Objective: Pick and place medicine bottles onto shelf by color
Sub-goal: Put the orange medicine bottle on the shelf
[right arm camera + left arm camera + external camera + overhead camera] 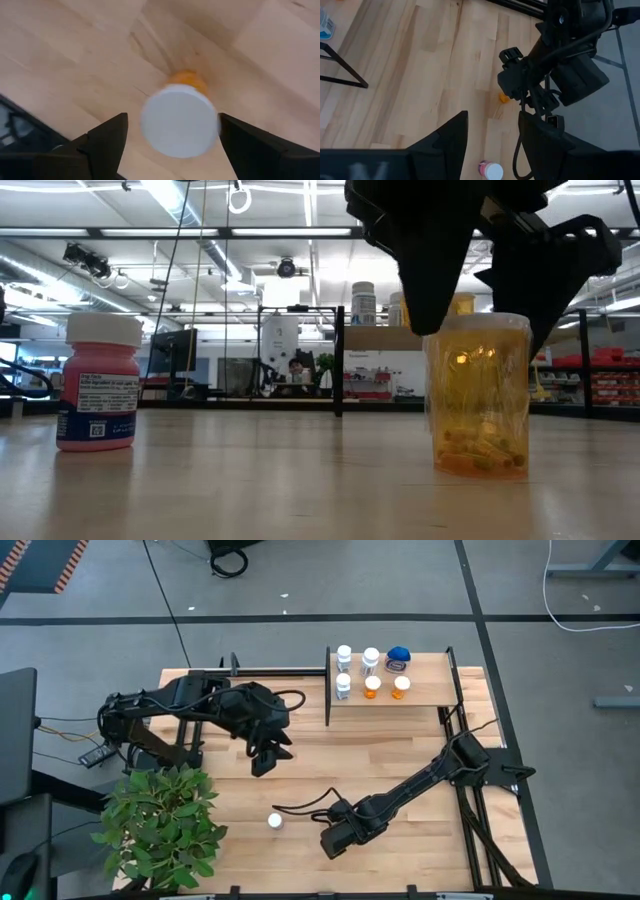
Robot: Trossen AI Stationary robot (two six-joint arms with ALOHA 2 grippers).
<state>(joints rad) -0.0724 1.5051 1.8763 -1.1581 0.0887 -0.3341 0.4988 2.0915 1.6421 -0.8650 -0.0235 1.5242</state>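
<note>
Far left of the table, a green leafy plant (162, 823) covers the near-left corner and hides the wood under it. The left gripper (266, 756) hangs over bare plank tabletop (400, 735), dark fingers (451, 135) parted about halfway, nothing between them. Next rightward, a pink-bodied pill bottle with a white round cap (275, 821) stands alone; from overhead only its cap shows, body and label appear in the low view (97, 383). The right gripper (335, 841) is lowered over an orange translucent pill bottle with a white cap (181, 117); jaws stand wide to either side of the cap, no contact visible. From overhead this bottle is fully hidden beneath the gripper; in the low view (478, 392) its cap is visible between the dark fingers. Far right at the back, the small light-wood shelf with black rails (427, 690) carries six bottles: three white-bodied, two orange, one squat blue (398, 659). Labels unreadable.
</note>
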